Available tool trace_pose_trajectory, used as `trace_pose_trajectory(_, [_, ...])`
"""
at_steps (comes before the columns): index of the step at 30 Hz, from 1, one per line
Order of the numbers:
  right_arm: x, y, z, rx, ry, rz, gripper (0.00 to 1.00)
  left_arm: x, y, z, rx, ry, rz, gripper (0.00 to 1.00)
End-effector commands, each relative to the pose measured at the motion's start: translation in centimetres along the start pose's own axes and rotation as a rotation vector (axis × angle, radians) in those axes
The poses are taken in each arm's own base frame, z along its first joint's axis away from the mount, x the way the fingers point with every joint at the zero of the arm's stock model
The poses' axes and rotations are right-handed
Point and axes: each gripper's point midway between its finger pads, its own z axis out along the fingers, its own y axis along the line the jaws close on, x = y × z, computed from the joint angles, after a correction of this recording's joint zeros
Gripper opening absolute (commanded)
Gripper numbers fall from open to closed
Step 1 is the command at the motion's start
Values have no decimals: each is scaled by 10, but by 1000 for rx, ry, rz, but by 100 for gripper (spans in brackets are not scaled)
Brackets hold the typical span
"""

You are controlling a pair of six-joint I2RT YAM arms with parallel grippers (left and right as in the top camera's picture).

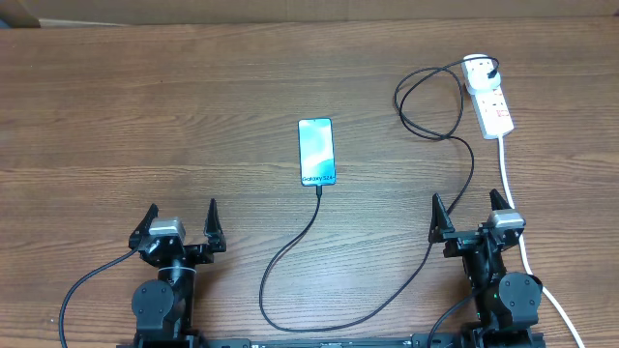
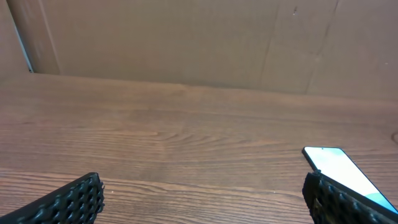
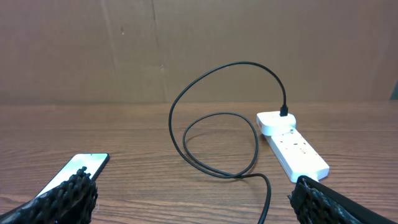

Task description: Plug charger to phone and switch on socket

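The phone [image 1: 316, 151] lies face up mid-table, its screen lit light blue. The black charger cable [image 1: 387, 290] runs from the phone's near end, where its connector tip [image 1: 318, 188] sits at the phone's port, loops round the front and goes up to its plug [image 1: 493, 69] in the white socket strip [image 1: 486, 94] at the back right. The phone [image 3: 71, 172], cable [image 3: 214, 146] and strip [image 3: 291, 144] also show in the right wrist view. My left gripper [image 1: 180, 225] is open and empty at the front left. My right gripper [image 1: 471, 215] is open and empty at the front right.
The strip's thick white cord [image 1: 517, 227] runs down the right side past my right arm. A brown cardboard wall [image 2: 199, 43] stands behind the wooden table [image 1: 145, 116]. The phone's corner [image 2: 339, 167] shows at the right of the left wrist view.
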Motion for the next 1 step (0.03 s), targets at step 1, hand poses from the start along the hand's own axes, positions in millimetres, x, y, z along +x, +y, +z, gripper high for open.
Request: trace_pose_trajectory(1, [1, -2, 0, 12, -8, 7, 100, -1, 1, 0, -1, -8, 26, 100])
